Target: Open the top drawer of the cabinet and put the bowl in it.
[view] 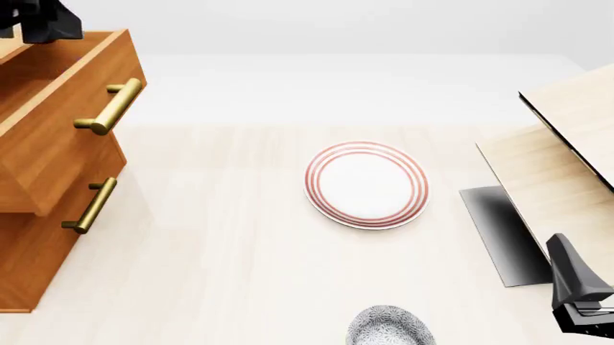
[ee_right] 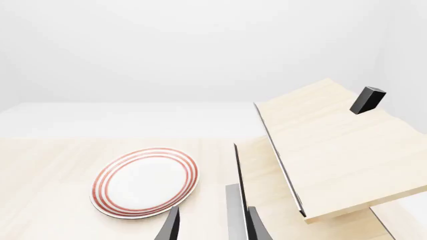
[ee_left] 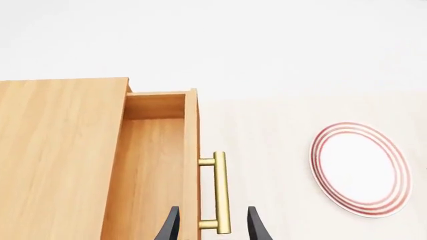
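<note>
A flat white plate (view: pixel 367 185) ringed with thin red bands is seen lying near the middle of the pale wood-grain table (view: pixel 221 251). A pale light-wood structure (view: pixel 566 144) of slanted boards is noted at the right edge, a dark grey panel (view: pixel 499 230) beneath it.

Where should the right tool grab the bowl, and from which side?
Probably the rim of the bowl, from above: it sits mouth-up on the table, near edge, with no handle. One finger inside the wall, one outside. The right tool hangs open nearby.
</note>
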### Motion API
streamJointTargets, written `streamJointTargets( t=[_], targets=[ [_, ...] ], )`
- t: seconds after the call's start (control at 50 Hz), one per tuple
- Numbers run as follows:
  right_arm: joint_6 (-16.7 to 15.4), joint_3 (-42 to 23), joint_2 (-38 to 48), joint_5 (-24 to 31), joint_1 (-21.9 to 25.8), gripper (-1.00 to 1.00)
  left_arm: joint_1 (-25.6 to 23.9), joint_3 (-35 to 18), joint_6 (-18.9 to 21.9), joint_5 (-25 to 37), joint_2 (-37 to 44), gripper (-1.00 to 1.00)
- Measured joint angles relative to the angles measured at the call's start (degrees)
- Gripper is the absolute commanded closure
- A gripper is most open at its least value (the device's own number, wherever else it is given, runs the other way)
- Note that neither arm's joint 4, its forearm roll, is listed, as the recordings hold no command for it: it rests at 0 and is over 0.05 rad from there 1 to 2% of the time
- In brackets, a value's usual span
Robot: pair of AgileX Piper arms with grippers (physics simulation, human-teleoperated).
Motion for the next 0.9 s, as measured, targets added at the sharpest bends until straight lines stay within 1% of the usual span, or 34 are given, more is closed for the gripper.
streamJointTargets(
  t=[0.4,0.9],
  targets=[
    [0.0,0.0,0.0,0.0,0.0,-1.0,0.7,3.7,-1.1,-2.2,-0.9,-1.0],
    [0.0,0.0,0.0,0.0,0.0,-1.0,0.9,7.4,-1.9,-5.0,-0.1,-1.0]
  ],
)
